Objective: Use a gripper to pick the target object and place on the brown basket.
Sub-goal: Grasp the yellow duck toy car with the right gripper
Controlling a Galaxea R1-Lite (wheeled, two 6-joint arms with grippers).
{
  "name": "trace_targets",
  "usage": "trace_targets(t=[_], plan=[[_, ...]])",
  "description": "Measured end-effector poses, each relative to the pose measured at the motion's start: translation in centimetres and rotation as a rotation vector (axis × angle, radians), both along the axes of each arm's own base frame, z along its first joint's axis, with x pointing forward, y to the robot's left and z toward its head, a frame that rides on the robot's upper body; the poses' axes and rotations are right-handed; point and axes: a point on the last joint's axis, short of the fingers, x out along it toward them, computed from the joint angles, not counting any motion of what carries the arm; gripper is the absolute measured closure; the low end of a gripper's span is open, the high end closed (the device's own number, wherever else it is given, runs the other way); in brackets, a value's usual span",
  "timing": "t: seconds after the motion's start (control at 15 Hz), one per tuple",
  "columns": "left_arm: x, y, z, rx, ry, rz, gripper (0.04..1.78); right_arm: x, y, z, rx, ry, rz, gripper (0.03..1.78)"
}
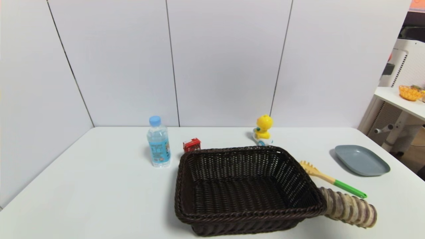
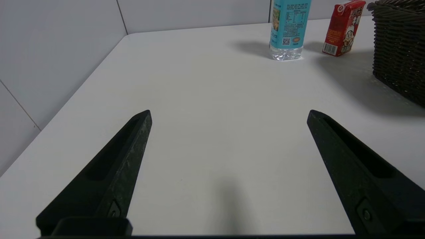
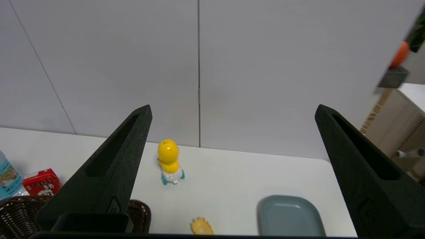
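Note:
The yellow duck toy on its white cart with blue wheels stands upright near the back of the white table, just behind the far rim of the brown wicker basket. The basket holds nothing. In the right wrist view my right gripper is open and empty, raised above the table. The duck is well ahead of it, close to one finger's line, and a basket corner shows. My left gripper is open and empty, low over bare table left of the basket. Neither gripper shows in the head view.
A water bottle and a small red carton stand left of the duck. A grey plate lies at the right. A yellow-and-green pasta fork lies between plate and basket. A ribbed beige tube sits by the basket's near right corner.

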Motion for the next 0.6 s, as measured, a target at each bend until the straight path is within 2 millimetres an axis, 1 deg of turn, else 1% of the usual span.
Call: trace_targets(t=[0.13, 0.33, 0.47, 0.6], plan=[[0.0, 0.0, 0.0, 0.000, 0.000, 0.000, 0.13, 4.3, 0.9, -0.8, -0.002, 0.059, 0.104, 0.12], [0.0, 0.0, 0.0, 0.000, 0.000, 0.000, 0.13, 9.8, 2.7, -3.6, -0.020, 0.141, 0.326, 0.12], [0.0, 0.0, 0.0, 0.000, 0.000, 0.001, 0.13, 12.4, 3.9, -5.5, -0.035, 0.165, 0.428, 0.12], [0.0, 0.0, 0.0, 0.000, 0.000, 0.001, 0.13, 14.6, 5.2, -7.7, -0.036, 0.208, 0.489, 0.12]])
